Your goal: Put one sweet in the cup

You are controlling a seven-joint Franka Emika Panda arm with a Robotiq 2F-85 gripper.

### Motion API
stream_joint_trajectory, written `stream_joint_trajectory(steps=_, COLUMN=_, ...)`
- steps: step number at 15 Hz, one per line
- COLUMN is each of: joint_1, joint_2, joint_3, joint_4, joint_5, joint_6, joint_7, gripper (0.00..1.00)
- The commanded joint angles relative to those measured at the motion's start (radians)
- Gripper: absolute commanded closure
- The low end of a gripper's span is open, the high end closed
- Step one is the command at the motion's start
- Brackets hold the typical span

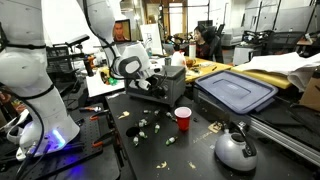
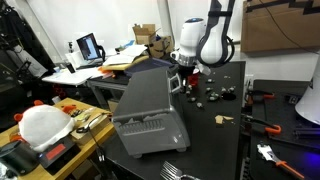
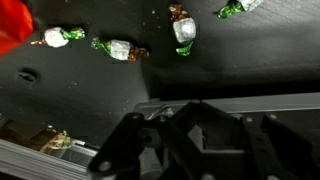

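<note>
Sweet (image 3: 120, 48) nr bench middle, just ahead of jaws, long axis crosswise; cup (image 3: 10, 25) beyond, to side; jaws nearly closed.

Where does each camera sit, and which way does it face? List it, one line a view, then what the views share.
Exterior view: low by the table, looking across it at the cup and kettle; the white arm and gripper show.
Exterior view: higher and farther off, looking past a grey machine at the arm.
Wrist view: looks down on wrapped sweets; the gripper's body fills the bottom.
Shared: the arm in both exterior views; cup and sweets in wrist and exterior views.
</note>
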Motion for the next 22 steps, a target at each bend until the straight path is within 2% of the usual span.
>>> stream_joint_trajectory(steps=1, joint_1=0.131, joint_2=-0.060, joint_3=-0.121, joint_4=-0.041, joint_5=0.008, joint_6=-0.042, joint_7=0.038, gripper=0.98)
stream_joint_trajectory(steps=2, joint_1=0.156, joint_2=-0.062, joint_3=-0.144, joint_4=-0.044, joint_5=0.007, joint_6=-0.058, joint_7=0.045, gripper=0.98)
stream_joint_trajectory(steps=3, joint_1=0.174, joint_2=-0.066, joint_3=-0.159, joint_4=-0.048, joint_5=0.007, joint_6=-0.081, joint_7=0.050, gripper=0.66)
stream_joint_trajectory(steps=4, joint_1=0.187, joint_2=-0.067, joint_3=-0.169, joint_4=-0.053, joint_5=0.008, joint_6=-0.102, joint_7=0.057, gripper=0.65)
stream_joint_trajectory(steps=6, joint_1=0.190, joint_2=-0.084, joint_3=-0.169, joint_4=-0.071, joint_5=0.012, joint_6=-0.146, joint_7=0.076, gripper=0.52)
stream_joint_trajectory(steps=7, joint_1=0.143, joint_2=-0.102, joint_3=-0.127, joint_4=-0.082, joint_5=-0.007, joint_6=-0.172, joint_7=0.101, gripper=0.45)
stream_joint_trajectory(steps=10, joint_1=0.102, joint_2=-0.163, joint_3=-0.092, joint_4=-0.132, joint_5=-0.009, joint_6=-0.221, joint_7=0.133, gripper=0.23)
stream_joint_trajectory(steps=13, joint_1=0.028, joint_2=-0.245, joint_3=-0.024, joint_4=-0.182, joint_5=0.017, joint_6=-0.289, joint_7=0.129, gripper=0.00)
stream_joint_trajectory(steps=15, joint_1=-0.036, joint_2=-0.301, joint_3=0.059, joint_4=-0.215, joint_5=0.112, joint_6=-0.329, joint_7=0.071, gripper=0.00)
stream_joint_trajectory(steps=17, joint_1=-0.064, joint_2=-0.347, joint_3=0.136, joint_4=-0.232, joint_5=0.294, joint_6=-0.378, joint_7=-0.021, gripper=0.00)
stream_joint_trajectory(steps=18, joint_1=-0.059, joint_2=-0.336, joint_3=0.155, joint_4=-0.188, joint_5=0.380, joint_6=-0.421, joint_7=-0.067, gripper=0.00)
stream_joint_trajectory(steps=19, joint_1=-0.049, joint_2=-0.358, joint_3=0.164, joint_4=-0.191, joint_5=0.450, joint_6=-0.445, joint_7=-0.106, gripper=0.00)
stream_joint_trajectory(steps=21, joint_1=-0.035, joint_2=-0.376, joint_3=0.169, joint_4=-0.180, joint_5=0.508, joint_6=-0.480, joint_7=-0.129, gripper=0.00)
stream_joint_trajectory(steps=22, joint_1=-0.033, joint_2=-0.391, joint_3=0.174, joint_4=-0.195, joint_5=0.497, joint_6=-0.469, joint_7=-0.088, gripper=0.00)
